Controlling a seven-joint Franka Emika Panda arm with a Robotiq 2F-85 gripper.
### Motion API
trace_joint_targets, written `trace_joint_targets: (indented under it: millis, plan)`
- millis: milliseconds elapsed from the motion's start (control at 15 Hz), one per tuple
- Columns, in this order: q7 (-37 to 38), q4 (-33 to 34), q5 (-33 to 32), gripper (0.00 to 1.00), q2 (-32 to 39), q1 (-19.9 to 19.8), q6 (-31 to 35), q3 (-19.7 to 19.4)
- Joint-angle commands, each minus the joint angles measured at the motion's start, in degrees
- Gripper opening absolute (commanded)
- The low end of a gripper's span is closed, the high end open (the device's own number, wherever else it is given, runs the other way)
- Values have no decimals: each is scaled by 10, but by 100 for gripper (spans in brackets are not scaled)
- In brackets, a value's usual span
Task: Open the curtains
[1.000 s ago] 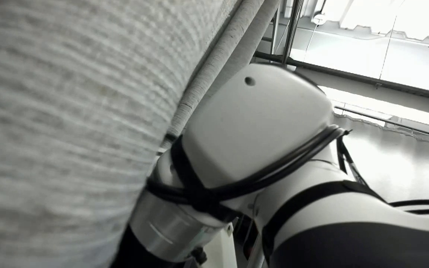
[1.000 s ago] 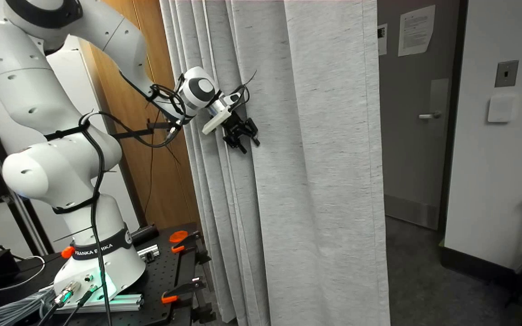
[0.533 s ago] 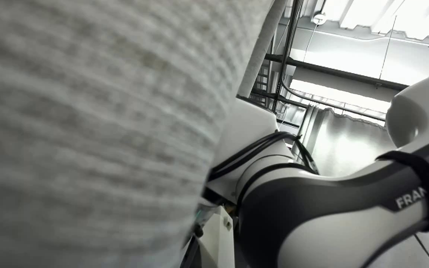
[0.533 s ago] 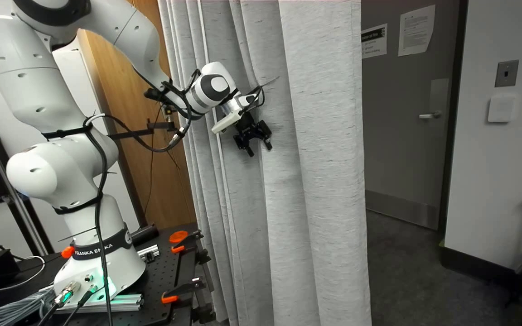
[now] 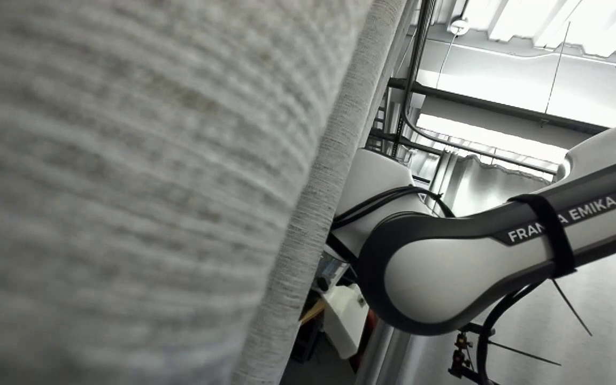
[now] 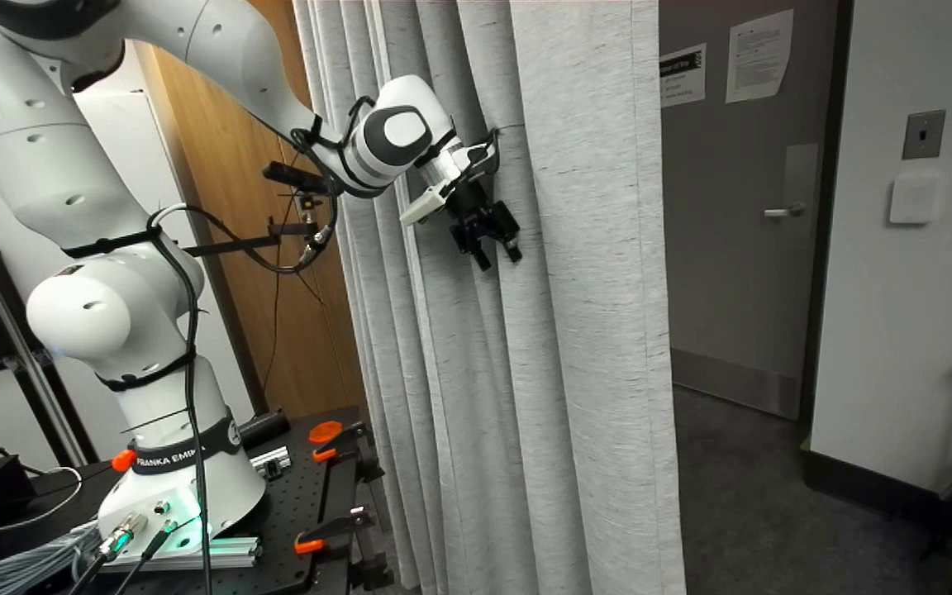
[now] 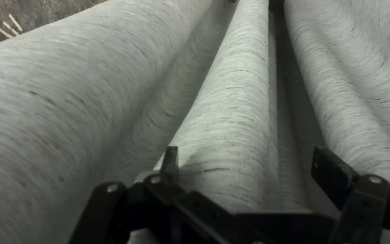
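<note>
PASS: gap right of curtains (image 6: 604, 330), before far door (image 6: 740, 273) | BLOCK: curtain fold (image 7: 239, 112) facing spread gripper (image 6: 499, 258) jaws | near left: clamps (image 6: 335, 530), table (image 6: 298, 483) edge

A grey door (image 6: 732, 289) stands beside a pale wall (image 6: 897, 330).

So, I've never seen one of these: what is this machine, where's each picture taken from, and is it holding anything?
It's a white robot arm standing on a black table, with orange-handled clamps at the edge. At its tip is a black gripper, which grasps with two fingers. Two cameras watch from outside the robot; a third, on the wrist, looks past the fingers at grey curtains. The fingers stand apart with a fold between them, so nothing looks gripped; whether they touch it, I can't tell.
</note>
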Motion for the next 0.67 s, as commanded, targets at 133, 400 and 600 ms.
trace_joint_targets:
  millis: [133,400,600]
  plan:
    - [17,-76,24,100,-102,17,-10,-65]
    - [32,-104,28,100,-152,0,-18,-99]
    - [22,-84,12,100,-115,2,-2,-93]
